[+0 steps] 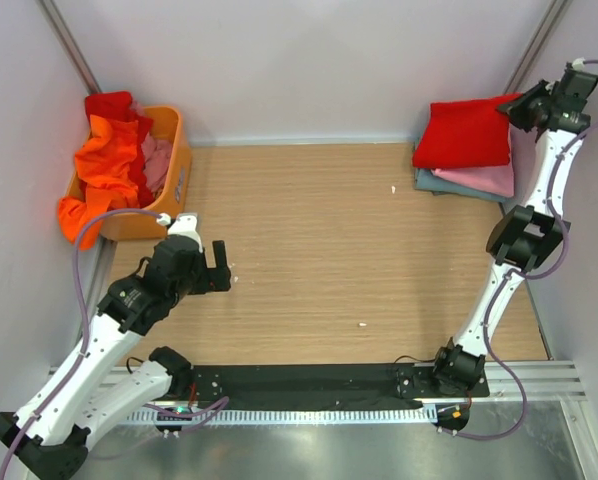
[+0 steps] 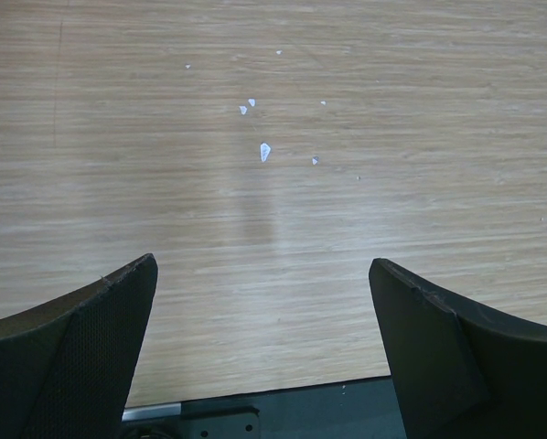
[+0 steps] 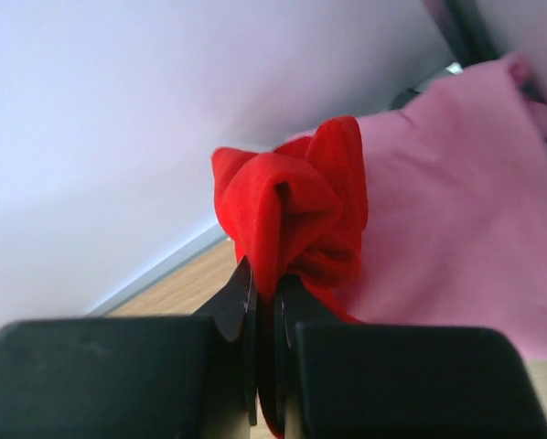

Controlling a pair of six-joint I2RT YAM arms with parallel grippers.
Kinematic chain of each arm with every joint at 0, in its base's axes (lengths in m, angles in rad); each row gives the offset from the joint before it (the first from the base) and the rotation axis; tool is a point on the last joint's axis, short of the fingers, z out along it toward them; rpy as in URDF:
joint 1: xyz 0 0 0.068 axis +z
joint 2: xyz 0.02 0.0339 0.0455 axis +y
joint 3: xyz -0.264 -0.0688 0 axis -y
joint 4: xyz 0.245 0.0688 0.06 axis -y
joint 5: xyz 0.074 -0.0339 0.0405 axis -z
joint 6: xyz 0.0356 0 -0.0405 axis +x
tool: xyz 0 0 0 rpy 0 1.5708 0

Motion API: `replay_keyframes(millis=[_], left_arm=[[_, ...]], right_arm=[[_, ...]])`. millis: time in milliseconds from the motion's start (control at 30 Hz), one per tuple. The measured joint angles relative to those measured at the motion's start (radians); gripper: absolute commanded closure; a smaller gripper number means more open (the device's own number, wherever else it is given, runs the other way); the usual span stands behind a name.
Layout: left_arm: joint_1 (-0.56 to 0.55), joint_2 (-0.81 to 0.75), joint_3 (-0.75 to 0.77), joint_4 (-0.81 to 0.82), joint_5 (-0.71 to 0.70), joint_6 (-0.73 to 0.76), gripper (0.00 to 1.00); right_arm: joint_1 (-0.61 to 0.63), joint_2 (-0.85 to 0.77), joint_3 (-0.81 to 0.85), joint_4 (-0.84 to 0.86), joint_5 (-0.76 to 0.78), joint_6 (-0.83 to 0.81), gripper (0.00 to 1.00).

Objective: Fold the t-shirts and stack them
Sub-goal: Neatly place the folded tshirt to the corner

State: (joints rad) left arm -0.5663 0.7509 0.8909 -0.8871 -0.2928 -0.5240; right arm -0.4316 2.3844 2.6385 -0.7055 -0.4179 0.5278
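Note:
A folded red t-shirt [image 1: 466, 134] lies on top of a pink t-shirt [image 1: 482, 180] and a grey-blue t-shirt [image 1: 441, 184] stacked at the table's far right. My right gripper [image 1: 511, 105] is shut on the red shirt's right edge; in the right wrist view the red cloth [image 3: 292, 210] bunches between the closed fingers, with pink cloth [image 3: 447, 219] behind. My left gripper [image 1: 220, 262] is open and empty over bare wood; its fingers [image 2: 81, 347] stand wide apart. Unfolded orange [image 1: 104, 165], red and pink shirts fill the basket.
The orange plastic basket [image 1: 175, 170] stands at the far left corner against the wall. Small white scraps [image 2: 264, 151] lie on the wooden table [image 1: 309, 250]. Grey walls close in on the left, back and right.

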Motion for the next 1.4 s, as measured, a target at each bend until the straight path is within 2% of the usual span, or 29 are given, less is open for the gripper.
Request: replay_keyframes(millis=[100,300,467,533,567,667,767,900,1133,1267,1400], left_arm=[[0.0,0.002,0.0,0.0,0.0,0.0,0.01],[0.0,0.013,0.0,0.0,0.0,0.0,0.01],[0.0,0.03,0.0,0.0,0.0,0.0,0.01],[0.0,0.031,0.0,0.0,0.0,0.0,0.01],[0.0,0.031,0.0,0.0,-0.001,-0.001,0.01],[-0.001,0.031,0.0,0.0,-0.003,-0.001,0.01],[-0.001,0.03,0.0,0.0,-0.003,-0.001,0.01],[-0.001,0.023,0.0,0.0,-0.003,-0.001,0.01],[-0.001,-0.002,-0.002,0.0,-0.003,-0.001,0.01],[-0.001,-0.011,-0.004,0.001,-0.003,-0.001,0.01],[-0.001,-0.023,-0.004,0.0,-0.003,-0.001,0.0]], right_arm=[[-0.043,0.021,-0.011,0.009,-0.012,-0.018,0.99],[-0.05,0.076,-0.011,0.075,-0.043,-0.034,0.98],[-0.045,0.124,-0.015,0.11,-0.019,-0.095,0.85],[-0.045,0.127,-0.032,0.121,0.028,-0.13,0.75],[-0.045,0.127,-0.037,0.124,0.045,-0.138,0.54],[-0.044,0.113,-0.066,0.126,0.13,-0.17,0.27],[-0.041,0.075,-0.109,0.079,0.256,-0.19,0.15],[-0.041,-0.022,-0.206,-0.006,0.414,-0.194,0.12],[-0.063,-0.392,-0.552,0.008,0.612,-0.099,0.14],[-0.038,-0.52,-0.595,0.086,0.62,-0.046,0.14],[0.071,-0.52,-0.658,0.175,0.57,-0.025,0.14]])
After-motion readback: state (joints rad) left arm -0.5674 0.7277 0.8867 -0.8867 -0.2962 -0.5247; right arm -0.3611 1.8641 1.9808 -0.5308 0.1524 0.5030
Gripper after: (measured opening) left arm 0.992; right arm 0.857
